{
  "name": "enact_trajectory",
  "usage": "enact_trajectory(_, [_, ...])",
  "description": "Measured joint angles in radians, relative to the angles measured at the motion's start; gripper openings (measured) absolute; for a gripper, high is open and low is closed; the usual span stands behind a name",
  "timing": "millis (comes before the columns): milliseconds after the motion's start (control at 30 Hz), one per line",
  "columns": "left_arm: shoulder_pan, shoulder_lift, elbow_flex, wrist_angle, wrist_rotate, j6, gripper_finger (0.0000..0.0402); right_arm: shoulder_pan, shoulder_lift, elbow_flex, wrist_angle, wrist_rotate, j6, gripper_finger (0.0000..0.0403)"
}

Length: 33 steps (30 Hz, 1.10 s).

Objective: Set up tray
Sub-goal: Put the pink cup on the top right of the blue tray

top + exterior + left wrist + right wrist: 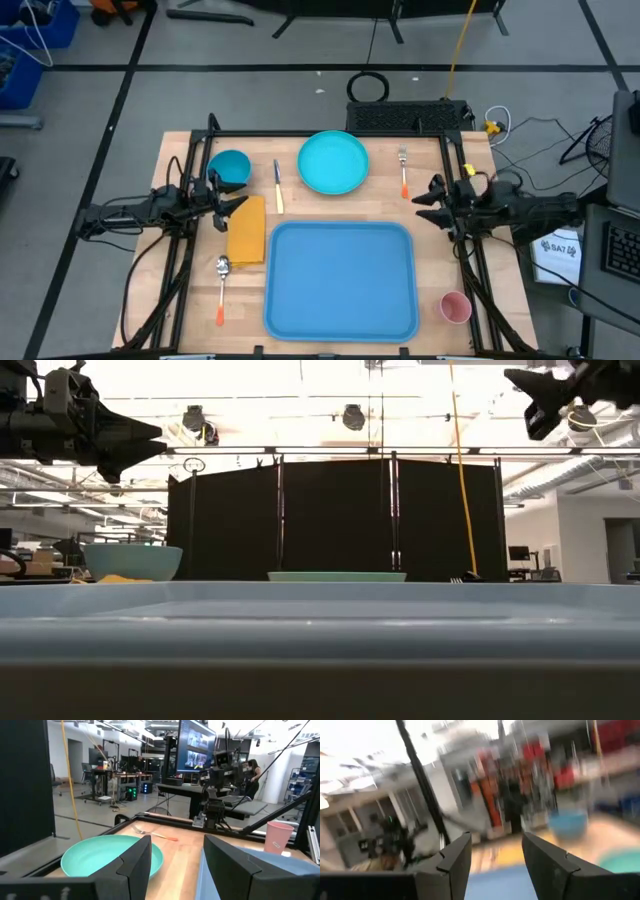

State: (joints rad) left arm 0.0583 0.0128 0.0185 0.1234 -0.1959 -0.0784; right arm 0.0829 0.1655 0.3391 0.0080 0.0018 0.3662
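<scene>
Two tools, left tool [222, 195] and right tool [432, 198], hung open and empty above my counter [440, 262]; tray [340, 280] lay central, bare. Risk I judged: a descending tool nudging its rim.

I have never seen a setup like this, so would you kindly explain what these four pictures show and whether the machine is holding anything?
They show one moment from four cameras: one overhead, one at table height, one on each arm's wrist. Two dark robot arms face each other across a wooden table. The left gripper and right gripper both hang open, holding nothing. On the table lie a blue tray, a turquoise plate, a blue bowl, a yellow napkin, a spoon, a knife, a fork and a pink cup.
</scene>
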Motion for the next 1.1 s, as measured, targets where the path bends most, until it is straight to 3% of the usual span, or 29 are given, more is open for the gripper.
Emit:
enact_trajectory(267, [0.0, 0.0, 0.0, -0.023, -0.006, -0.001, 0.0186, 0.093, 0.445, 0.361, -0.752, -0.044, 0.372, 0.0156])
enact_trajectory(400, [0.0, 0.0, 0.0, -0.032, -0.008, -0.002, 0.0186, 0.162, 0.6, 0.403, -0.827, -0.254, 0.564, 0.0138])
enact_trajectory(533, [0.0, 0.0, 0.0, -0.031, -0.017, 0.008, 0.0186, 0.276, 0.674, 0.426, -0.831, -0.303, 0.706, 0.0117])
enact_trajectory(800, [0.0, 0.0, 0.0, -0.032, -0.024, 0.018, 0.0186, 0.61, 0.747, 0.574, -0.949, -0.095, 1.053, 0.0058])
enact_trajectory(933, [0.0, 0.0, 0.0, -0.037, -0.024, 0.023, 0.0186, 0.832, 0.846, 0.707, -1.027, 0.085, 1.204, 0.0013])
enact_trajectory(1100, [0.0, 0.0, 0.0, -0.043, -0.025, 0.023, 0.0186, 0.99, 0.973, 0.824, -1.167, 0.223, 1.344, 0.0006])
